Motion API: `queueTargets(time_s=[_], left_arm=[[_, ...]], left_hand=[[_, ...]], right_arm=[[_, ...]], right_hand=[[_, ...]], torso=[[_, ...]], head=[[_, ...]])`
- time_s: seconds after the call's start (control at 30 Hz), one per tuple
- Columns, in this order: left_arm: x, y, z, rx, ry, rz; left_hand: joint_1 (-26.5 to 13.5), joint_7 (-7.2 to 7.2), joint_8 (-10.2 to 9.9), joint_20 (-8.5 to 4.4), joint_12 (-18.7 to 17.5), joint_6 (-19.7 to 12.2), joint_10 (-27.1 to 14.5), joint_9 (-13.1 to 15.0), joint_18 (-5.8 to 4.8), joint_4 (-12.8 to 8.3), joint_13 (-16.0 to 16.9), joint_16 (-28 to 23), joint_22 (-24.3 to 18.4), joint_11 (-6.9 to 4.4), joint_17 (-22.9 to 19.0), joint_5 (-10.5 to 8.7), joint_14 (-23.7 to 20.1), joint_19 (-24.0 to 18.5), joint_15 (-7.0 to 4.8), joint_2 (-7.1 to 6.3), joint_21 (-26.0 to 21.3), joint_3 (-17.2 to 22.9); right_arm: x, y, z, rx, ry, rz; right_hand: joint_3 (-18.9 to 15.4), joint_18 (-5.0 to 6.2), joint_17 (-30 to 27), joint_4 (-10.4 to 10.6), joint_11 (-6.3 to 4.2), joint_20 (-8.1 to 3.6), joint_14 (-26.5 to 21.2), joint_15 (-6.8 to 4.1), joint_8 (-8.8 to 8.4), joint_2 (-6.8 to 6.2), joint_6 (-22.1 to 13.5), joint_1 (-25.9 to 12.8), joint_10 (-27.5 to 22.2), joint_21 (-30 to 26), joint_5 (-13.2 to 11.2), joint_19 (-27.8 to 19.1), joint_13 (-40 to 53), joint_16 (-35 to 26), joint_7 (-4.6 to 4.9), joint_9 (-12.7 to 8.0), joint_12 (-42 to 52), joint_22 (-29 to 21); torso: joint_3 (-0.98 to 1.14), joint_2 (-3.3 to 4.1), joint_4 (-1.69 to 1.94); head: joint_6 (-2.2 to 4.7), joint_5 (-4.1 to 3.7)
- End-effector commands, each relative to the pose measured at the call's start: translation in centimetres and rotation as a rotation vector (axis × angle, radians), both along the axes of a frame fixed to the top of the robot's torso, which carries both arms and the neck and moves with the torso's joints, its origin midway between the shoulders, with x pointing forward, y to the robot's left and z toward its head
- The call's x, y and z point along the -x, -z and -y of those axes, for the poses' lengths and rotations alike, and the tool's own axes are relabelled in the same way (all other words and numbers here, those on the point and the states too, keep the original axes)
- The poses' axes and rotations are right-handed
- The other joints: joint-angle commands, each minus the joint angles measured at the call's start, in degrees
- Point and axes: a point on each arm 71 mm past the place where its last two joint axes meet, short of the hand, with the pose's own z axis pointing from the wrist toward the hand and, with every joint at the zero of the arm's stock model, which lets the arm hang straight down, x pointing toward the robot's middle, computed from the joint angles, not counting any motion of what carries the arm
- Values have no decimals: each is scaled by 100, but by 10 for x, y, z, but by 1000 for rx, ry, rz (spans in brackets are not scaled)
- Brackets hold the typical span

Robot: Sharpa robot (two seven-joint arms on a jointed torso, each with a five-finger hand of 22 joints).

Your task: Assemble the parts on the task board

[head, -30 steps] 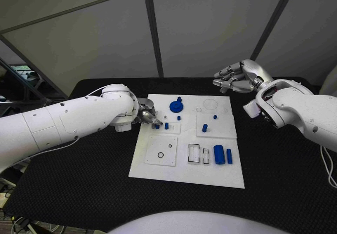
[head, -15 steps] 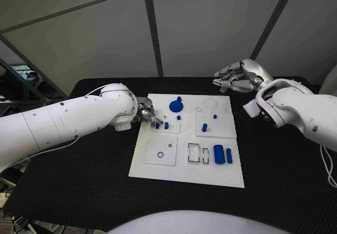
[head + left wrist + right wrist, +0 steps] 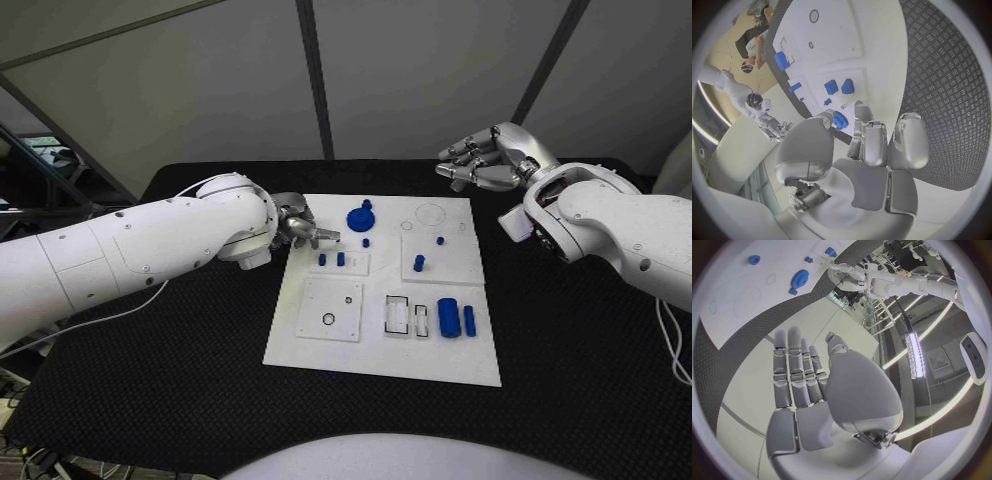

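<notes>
The white task board (image 3: 346,345) lies mid-table. Two short blue pegs (image 3: 322,259) (image 3: 340,258) stand side by side in its small upper-left plate; the left wrist view shows the same pegs (image 3: 831,87). A blue gear (image 3: 362,216) sits near the far edge, also seen past my fingers as the gear (image 3: 840,120). Another peg (image 3: 420,263) stands mid-board, and a blue cylinder (image 3: 449,317) lies beside a slim bar (image 3: 469,319) at the right. My left hand (image 3: 300,228) hovers at the board's far-left edge, fingers apart, holding nothing. My right hand (image 3: 483,160) is raised behind the board, empty.
Two small blue studs (image 3: 366,241) (image 3: 441,240) stand on the board's far half. A square plate with small holes (image 3: 333,308) and rectangular slots (image 3: 398,313) take up its near half. Black matting (image 3: 173,360) surrounds the board.
My left hand has moved slightly from the small plate toward the blue gear, leaving two pegs standing there. The right hand has not moved.
</notes>
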Motion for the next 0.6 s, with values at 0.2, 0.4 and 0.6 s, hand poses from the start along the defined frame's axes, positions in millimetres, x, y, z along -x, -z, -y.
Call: queueTargets(time_s=[0.2, 0.4, 0.6], left_arm=[[-6, -16, 3, 256, -61, 172], [-3, -26, 21, 292, 136, 388], [3, -25, 45, 212, 351, 529]], left_hand=[[1128, 400, -393, 299, -683, -735, -1064, -266, 762, -214, -644, -3127, -2660, 357, -882, 105, -709, -1510, 351, -6, -3742, -399], [2618, 634, -747, 537, -1499, -858, -1833, -670, 765, -735, -1360, -4746, -3253, 651, -2056, 97, -1964, -2092, 637, -22, -4617, 91], [3105, 541, -1258, 554, -2176, -557, -1615, -1204, 768, -889, -2237, -4567, -3363, 631, -2476, 66, -1931, -1913, 595, -293, -4705, 331]], right_arm=[[0, -1, 0, -4, -6, 4], [0, -1, 0, -4, -5, 4], [0, -1, -2, -5, -8, 3]], right_hand=[[-11, 65, 8, 28, 1, 11, -14, 23, -29, 21, -53, -25, -22, -38, 20, 19, -10, -20, 6, 7, 36, -10], [-10, 65, 9, 29, 1, 11, -14, 23, -29, 26, -56, -24, -25, -43, 23, 21, -12, -24, 7, 7, 39, -13], [-7, 65, 9, 27, 0, 11, -14, 23, -28, 28, -56, -18, -26, -45, 26, 23, -14, -25, 6, 8, 41, -14]], torso=[[4, 2, 2], [-2, 9, -2], [0, 16, -15]], head=[[42, -40], [90, -89], [113, -106]])
